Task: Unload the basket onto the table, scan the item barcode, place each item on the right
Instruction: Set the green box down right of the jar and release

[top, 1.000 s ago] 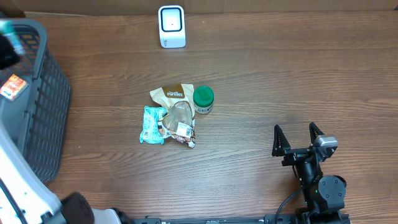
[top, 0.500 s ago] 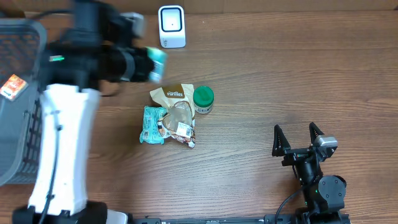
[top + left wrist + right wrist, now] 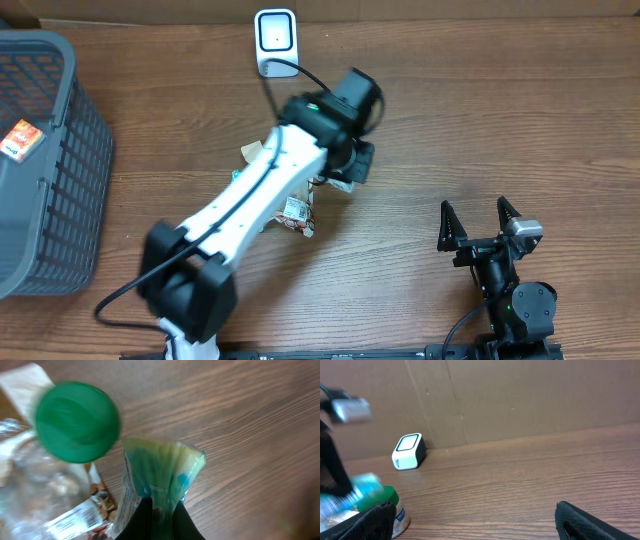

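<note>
My left gripper [image 3: 160,512] is shut on a teal and pale-green snack packet [image 3: 162,467], pinching its lower end. In the overhead view the left gripper [image 3: 355,162] hangs just right of the pile at the table's middle, right beside a green-lidded jar [image 3: 77,421]. The white barcode scanner [image 3: 275,42] stands at the back edge, well apart from the packet. The right wrist view shows the same scanner [image 3: 409,451] and the blurred packet [image 3: 367,485] above the jar [image 3: 390,507]. My right gripper [image 3: 480,222] rests open at the front right, holding nothing.
A grey basket [image 3: 60,190] with an orange pack inside stands at the far left. A clear bag with a barcode label [image 3: 295,210] and a brown pouch [image 3: 255,152] lie partly under the left arm. A cardboard wall [image 3: 520,400] runs behind the table.
The left arm swung fast from the basket, past the scanner, to the middle pile beside the green-lidded jar, carrying the teal packet. The right arm stayed still.
</note>
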Available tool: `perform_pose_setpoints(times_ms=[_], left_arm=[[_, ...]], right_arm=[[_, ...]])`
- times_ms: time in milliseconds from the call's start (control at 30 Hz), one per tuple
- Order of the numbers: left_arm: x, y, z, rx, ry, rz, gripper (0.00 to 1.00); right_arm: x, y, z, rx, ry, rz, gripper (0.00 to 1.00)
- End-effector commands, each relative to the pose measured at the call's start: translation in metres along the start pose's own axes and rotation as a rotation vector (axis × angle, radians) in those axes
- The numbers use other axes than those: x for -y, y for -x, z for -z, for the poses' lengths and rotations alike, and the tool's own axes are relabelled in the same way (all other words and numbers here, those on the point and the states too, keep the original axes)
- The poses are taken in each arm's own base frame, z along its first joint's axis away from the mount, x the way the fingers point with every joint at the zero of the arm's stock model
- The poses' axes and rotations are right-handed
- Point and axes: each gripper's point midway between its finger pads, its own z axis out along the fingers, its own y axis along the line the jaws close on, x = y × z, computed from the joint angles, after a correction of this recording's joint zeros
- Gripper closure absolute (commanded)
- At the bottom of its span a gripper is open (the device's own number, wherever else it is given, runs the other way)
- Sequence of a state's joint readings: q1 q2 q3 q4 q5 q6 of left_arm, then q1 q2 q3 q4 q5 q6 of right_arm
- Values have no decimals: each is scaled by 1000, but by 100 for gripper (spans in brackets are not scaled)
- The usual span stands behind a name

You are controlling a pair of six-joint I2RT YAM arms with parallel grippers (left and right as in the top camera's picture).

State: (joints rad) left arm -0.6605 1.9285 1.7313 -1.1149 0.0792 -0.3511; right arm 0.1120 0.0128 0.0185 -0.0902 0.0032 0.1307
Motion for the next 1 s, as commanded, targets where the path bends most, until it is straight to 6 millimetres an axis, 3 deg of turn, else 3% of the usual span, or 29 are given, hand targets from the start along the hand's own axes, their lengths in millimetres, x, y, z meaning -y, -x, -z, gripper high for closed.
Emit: perform_pose_setpoints(times_ms=[0, 67, 133, 233, 367, 467, 567, 600, 700, 767, 800, 967], left_arm=[[-5, -8, -29, -51, 81, 16, 96], [-4, -12, -40, -76, 88, 12, 81], [-5, -12, -44, -84, 91, 12, 45], [-3, -8, -43, -66, 83, 11, 21], [2, 4, -30, -32, 69, -8, 15], [6, 17, -6, 14, 53, -33, 12], [2, 31, 31, 70, 43, -69, 11], [-2, 39, 54, 107, 44, -75, 0], [-24, 55, 107, 210, 82, -34, 0], [-48, 65, 152, 308, 111, 17, 0], [-70, 72, 189, 396, 128, 56, 1], [-148, 69, 283, 617, 218, 153, 0]], right_arm=[[0, -1, 0, 5, 4, 2, 0], [0, -1, 0, 5, 4, 2, 0], [0, -1, 0, 5, 4, 1, 0], [0, -1, 0, 5, 4, 2, 0], [0, -1, 0, 5, 4, 1, 0], [0, -1, 0, 5, 4, 1, 0], [0, -1, 0, 5, 4, 2, 0], [0, -1, 0, 5, 4, 2, 0], [0, -1, 0, 5, 4, 1, 0], [0, -1, 0, 5, 4, 2, 0], [0, -1, 0, 5, 4, 2, 0], [0, -1, 0, 5, 4, 2, 0]])
